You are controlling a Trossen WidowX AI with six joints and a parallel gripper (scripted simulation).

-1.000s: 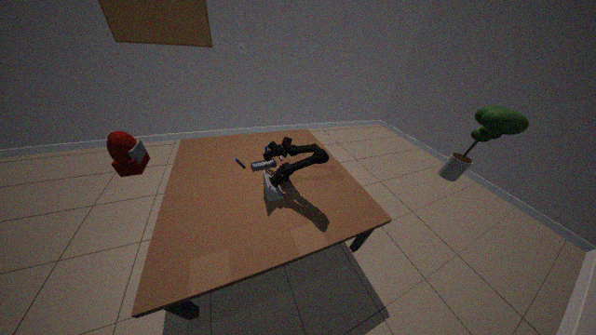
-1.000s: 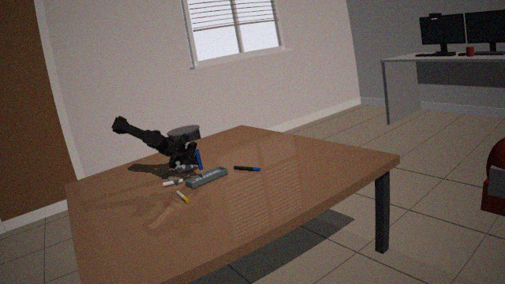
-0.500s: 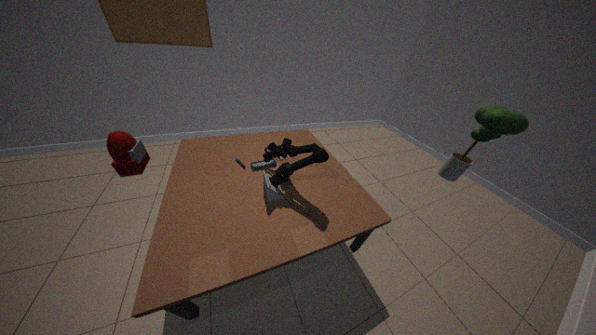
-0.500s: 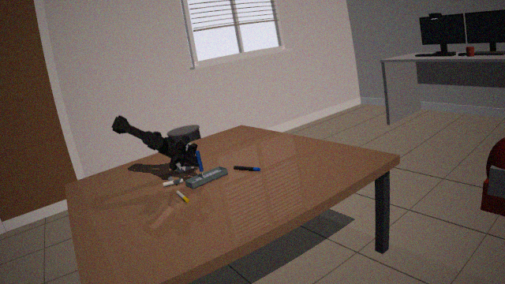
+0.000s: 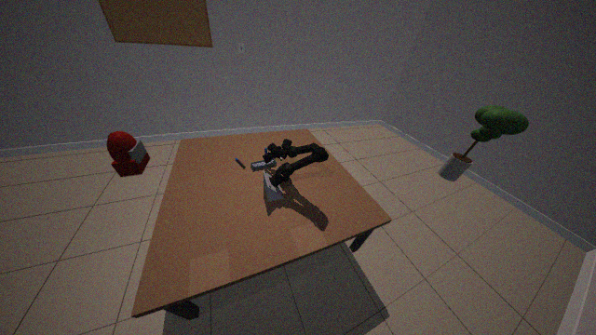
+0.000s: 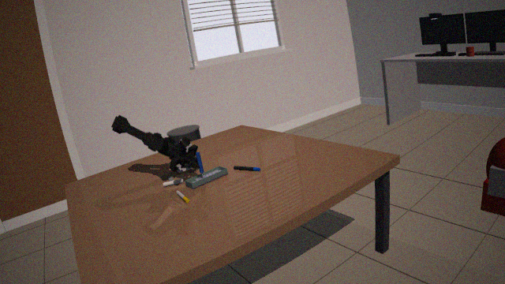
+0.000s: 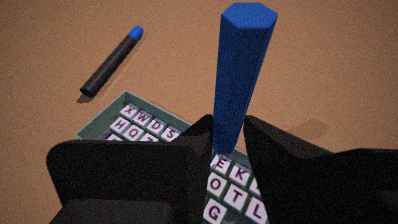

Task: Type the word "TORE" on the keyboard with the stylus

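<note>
- As it lies out in front of the keys, the marker with the yellow end [image 6: 182,196] seems to have no part in the typing; it sits well apart from the arm's work.
- A white marker [image 6: 170,184] lies near the keyboard's end, close enough that I'd want the arm to descend without brushing it.
- The keyboard [image 5: 256,166] [image 6: 197,184] [image 7: 102,117] rests flat on the table [image 5: 209,209] [image 6: 316,170], letters upward, so a push from above can go straight into a key. Its frame should help guide the hand's alignment.
- The blue stylus [image 5: 265,151] [image 6: 200,161] [image 7: 242,60] stands nearly upright over the keyboard, its lower end by the E key in the wrist view. Whether it touches a key I can't tell. Upright makes sense: a lean might catch a neighbour such as K or O.
- The gripper [image 5: 267,157] [image 6: 196,165] [image 7: 227,122] has its fingers clenched on the stylus from both sides, leaving the shaft's top sticking up. That grasp must bear the push, or the stylus could slide upward between them.
- Beyond the keyboard, a black marker with a blue end [image 5: 239,163] [image 6: 246,169] [image 7: 111,66] lies aside, likely just a lookalike.
- How many letters are typed, I can't judge.
</note>
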